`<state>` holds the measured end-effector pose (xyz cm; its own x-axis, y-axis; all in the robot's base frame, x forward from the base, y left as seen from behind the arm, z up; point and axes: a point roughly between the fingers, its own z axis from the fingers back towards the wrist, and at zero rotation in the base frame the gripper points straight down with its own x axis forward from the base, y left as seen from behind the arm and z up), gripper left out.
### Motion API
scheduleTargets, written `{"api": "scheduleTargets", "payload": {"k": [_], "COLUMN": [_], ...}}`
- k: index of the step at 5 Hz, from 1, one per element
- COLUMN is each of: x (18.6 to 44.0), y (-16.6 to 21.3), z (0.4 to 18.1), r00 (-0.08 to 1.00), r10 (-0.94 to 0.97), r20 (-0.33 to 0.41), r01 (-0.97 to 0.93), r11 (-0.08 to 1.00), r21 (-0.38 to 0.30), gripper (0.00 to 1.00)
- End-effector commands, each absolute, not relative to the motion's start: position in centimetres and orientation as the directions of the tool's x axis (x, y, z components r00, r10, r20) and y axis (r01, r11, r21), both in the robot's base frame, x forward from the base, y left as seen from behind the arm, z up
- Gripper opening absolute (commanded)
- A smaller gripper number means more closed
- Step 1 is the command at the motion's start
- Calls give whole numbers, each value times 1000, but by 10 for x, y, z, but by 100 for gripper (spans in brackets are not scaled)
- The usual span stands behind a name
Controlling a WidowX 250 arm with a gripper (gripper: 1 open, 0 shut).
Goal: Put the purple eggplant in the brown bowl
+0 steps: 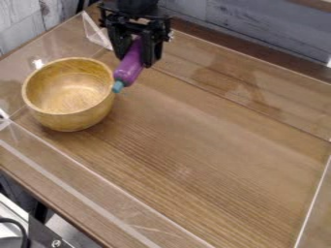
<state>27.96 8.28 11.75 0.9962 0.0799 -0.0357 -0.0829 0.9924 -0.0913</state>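
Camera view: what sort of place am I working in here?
Probably a lab test bench: a wooden table edged with clear plastic walls, holding only a wooden bowl and a toy eggplant.
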Motion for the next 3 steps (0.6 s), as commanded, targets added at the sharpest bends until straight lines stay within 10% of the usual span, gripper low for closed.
{"api": "scheduleTargets", "payload": {"k": [1,3], "x": [279,275], "y": [89,94], "z": [138,137], "r00": [995,994], "r10": [89,99], "r20": [37,37], "r01": [-86,-96], "r11": [994,993], "r21": [-71,-74], "gripper": [0,0]}}
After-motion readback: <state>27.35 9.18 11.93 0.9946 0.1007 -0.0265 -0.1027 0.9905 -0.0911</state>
